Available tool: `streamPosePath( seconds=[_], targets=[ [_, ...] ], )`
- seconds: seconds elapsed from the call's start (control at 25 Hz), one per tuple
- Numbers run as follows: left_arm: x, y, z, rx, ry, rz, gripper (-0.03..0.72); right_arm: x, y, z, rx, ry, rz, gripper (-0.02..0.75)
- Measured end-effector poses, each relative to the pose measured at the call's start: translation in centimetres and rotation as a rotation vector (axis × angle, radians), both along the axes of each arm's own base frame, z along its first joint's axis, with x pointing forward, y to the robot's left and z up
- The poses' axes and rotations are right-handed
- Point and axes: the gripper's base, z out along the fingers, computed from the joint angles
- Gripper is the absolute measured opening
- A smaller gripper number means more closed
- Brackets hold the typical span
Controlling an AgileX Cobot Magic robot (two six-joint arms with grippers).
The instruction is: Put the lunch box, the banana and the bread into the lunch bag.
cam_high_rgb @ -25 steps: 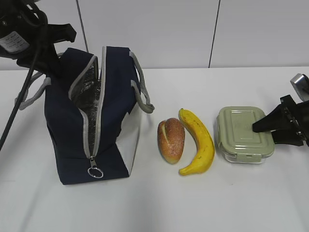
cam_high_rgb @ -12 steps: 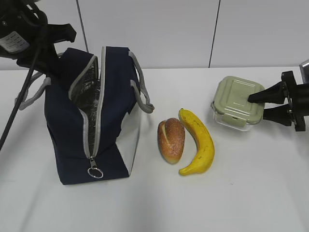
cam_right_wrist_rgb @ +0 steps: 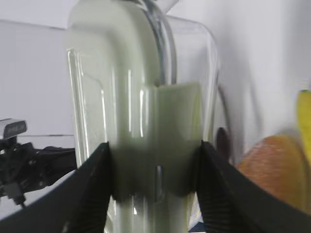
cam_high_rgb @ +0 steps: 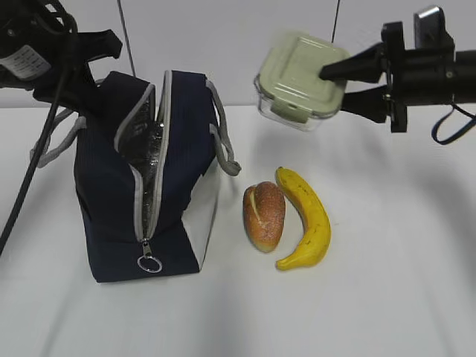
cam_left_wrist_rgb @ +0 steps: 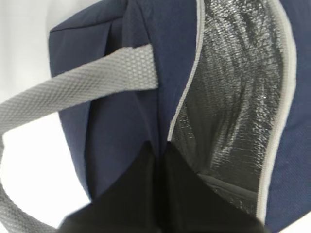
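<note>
Clamping lunch box (cam_high_rgb: 301, 79) aloft, right gripper (cam_high_rgb: 332, 87), left gripper (cam_left_wrist_rgb: 158, 160) pinching lunch bag (cam_high_rgb: 141, 186) rim

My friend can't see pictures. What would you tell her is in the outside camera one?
The right gripper holds a green-lidded lunch box in the air, right of an open navy lunch bag. The bread and the banana lie side by side on the white table, while the other arm holds the bag's far side.
</note>
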Motion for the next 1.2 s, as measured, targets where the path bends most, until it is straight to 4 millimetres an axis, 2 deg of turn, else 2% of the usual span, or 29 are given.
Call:
streamPosePath(
  seconds=[0.28, 0.44, 0.76, 1.04, 1.2],
  targets=[
    [-0.1, -0.4, 0.1, -0.04, 0.003, -0.015, 0.0, 1.0, 6.0, 5.2, 0.025, -0.072, 0.147, 0.366],
    [0.0, -0.4, 0.1, -0.044, -0.001, -0.016, 0.0, 0.6, 8.8, 6.6, -0.004, -0.097, 0.233, 0.366],
    [0.0, -0.4, 0.2, -0.047, -0.009, -0.015, 0.0, -0.6, 13.4, 5.9, -0.11, -0.097, 0.311, 0.366],
    [0.0, -0.4, 0.2, -0.048, -0.011, -0.014, 0.0, -0.3, 14.1, 4.8, -0.209, -0.103, 0.29, 0.366],
    [0.0, -0.4, 0.2, -0.048, -0.011, -0.014, 0.0, 0.4, 14.4, 2.7, -0.212, -0.043, 0.288, 0.366]
  ],
)
